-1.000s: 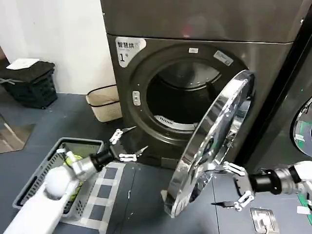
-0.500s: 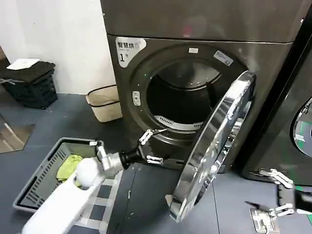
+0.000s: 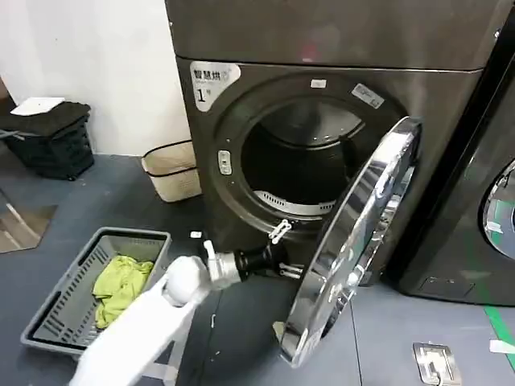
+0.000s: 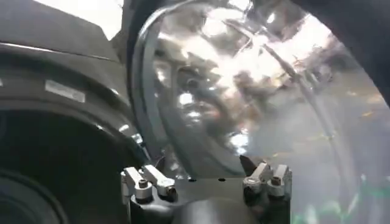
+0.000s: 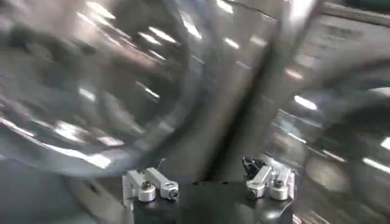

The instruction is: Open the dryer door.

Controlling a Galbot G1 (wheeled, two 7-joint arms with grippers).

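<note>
Dryer (image 3: 241,145): dark grey-brown front-loader with a white "1" sticker (image 3: 211,83) at its upper left corner; drum opening exposed.

Dryer door (image 3: 354,241): round, wide chrome rim, swung well out from the opening on its right-hand hinge, standing nearly edge-on in the head view, its lower rim low over the floor. In the left wrist view its inner face (image 4: 244,103) rises as a glossy dome just beyond the fingers.

Left gripper (image 3: 283,249): reaching in at the lower lip of the drum opening, between the machine front and the inner side of the door, close beside the rim (contact cannot be told). Fingers (image 4: 146,181) spread apart, holding nothing.

Right gripper (image 5: 207,185): close before a curved chrome surface; fingers (image 5: 149,182) spread apart, holding nothing.

Laundry basket (image 3: 56,322): grey, on the floor left of the dryer, with green cloth (image 3: 117,285) inside.

Woven beige basket (image 3: 173,170): against the wall, beside the dryer.

Black bin (image 3: 50,137): far left, well apart.
</note>
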